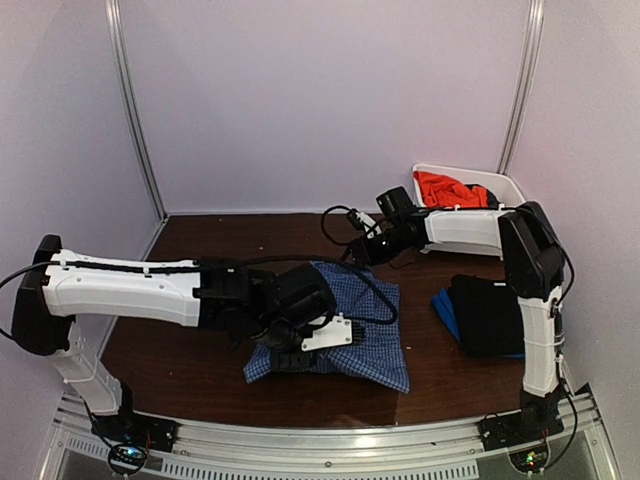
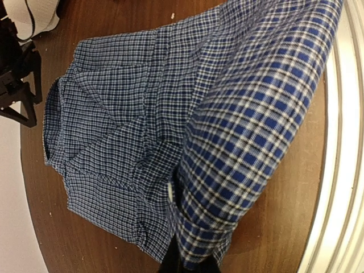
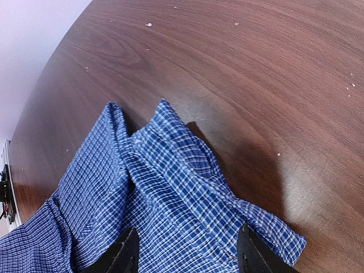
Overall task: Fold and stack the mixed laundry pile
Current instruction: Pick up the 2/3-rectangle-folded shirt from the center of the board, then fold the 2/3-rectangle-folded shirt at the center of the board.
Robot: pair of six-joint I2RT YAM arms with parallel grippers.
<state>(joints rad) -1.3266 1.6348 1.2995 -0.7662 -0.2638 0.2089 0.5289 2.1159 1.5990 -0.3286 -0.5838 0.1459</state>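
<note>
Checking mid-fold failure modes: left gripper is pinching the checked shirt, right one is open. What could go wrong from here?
1. The left gripper pinches only one edge of the checked shirt; a pull could drag the whole shirt instead of folding it.
2. The right gripper stands open above rumpled far corners, so nothing pins them; the fold may end up crooked.
3. The lifted flap hangs near the front rail and might slide over it.

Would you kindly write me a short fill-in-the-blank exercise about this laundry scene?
The orange garment lies in the white ___.
The black garment lies on the blue garment, to the ___ of the checked shirt.
The left gripper pinches the checked shirt; the right gripper has its jaws ___.
Missing words: tub, right, open.
</note>
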